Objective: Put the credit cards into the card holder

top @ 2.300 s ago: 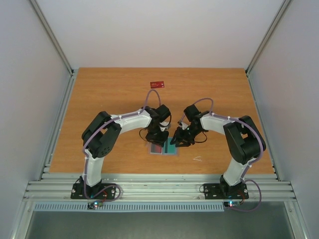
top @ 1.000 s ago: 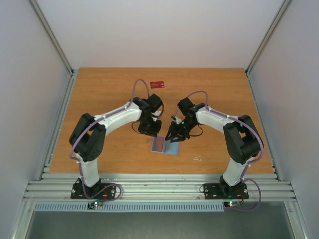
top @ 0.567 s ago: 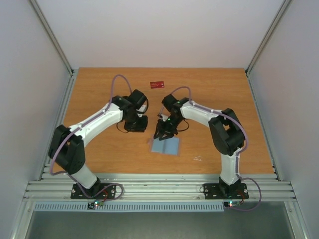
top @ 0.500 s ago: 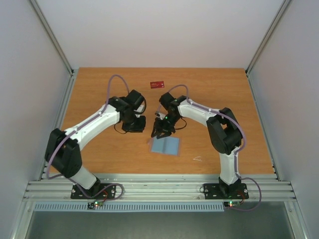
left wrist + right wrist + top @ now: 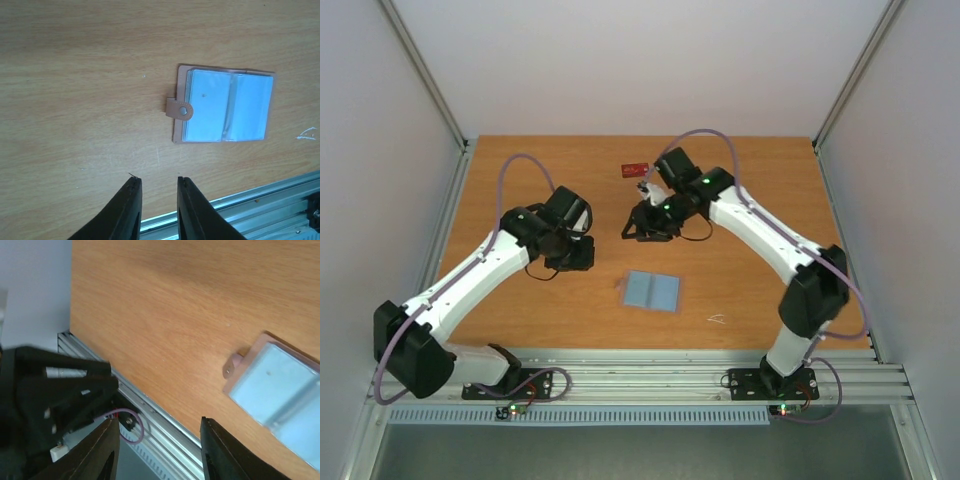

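Both arms have left the card holder (image 5: 651, 290), lying open by the bench's (image 5: 760, 180) near edge. Empty, the left end effector (image 5: 157, 180) stands barely parted, the right end effector (image 5: 158, 422) wider, near the far-edge red card (image 5: 636, 169).

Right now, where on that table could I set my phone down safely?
Bare: the far right corner behind the right arm, and far left beside the red card. Crowded: the middle, where the left gripper, right gripper and card holder sit.
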`<state>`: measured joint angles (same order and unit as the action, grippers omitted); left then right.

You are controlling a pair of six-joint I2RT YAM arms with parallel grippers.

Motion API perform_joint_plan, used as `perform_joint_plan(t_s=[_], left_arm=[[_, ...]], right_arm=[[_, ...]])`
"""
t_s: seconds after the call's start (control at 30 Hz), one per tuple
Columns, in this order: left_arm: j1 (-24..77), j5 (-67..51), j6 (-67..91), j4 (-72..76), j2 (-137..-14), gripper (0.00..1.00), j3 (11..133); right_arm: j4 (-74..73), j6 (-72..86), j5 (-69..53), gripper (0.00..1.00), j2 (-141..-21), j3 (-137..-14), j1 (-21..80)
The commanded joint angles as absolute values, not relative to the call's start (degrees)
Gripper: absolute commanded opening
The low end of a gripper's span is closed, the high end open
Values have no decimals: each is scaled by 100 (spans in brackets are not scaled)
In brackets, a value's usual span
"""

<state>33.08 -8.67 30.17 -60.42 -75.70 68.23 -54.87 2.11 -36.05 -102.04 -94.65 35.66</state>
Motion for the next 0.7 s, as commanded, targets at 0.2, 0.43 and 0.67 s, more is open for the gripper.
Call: perform_joint_plan(t_s=[0.2,0.43,0.67], left_arm=[[2989,-850,2752,-5809,-8381,27,7696],[2387,-1372,2835,-5238,-10054,30,9081],[1946,-1758,3754,-4551,-12107,33,11057]], right_arm=[[-5157,689,-2816,50,-9058,-8360,2740],[-4667,1284,-2880,49,-9783,-8789,2051],[-4237,2029,-3047,49,-11156,-9790,1470]])
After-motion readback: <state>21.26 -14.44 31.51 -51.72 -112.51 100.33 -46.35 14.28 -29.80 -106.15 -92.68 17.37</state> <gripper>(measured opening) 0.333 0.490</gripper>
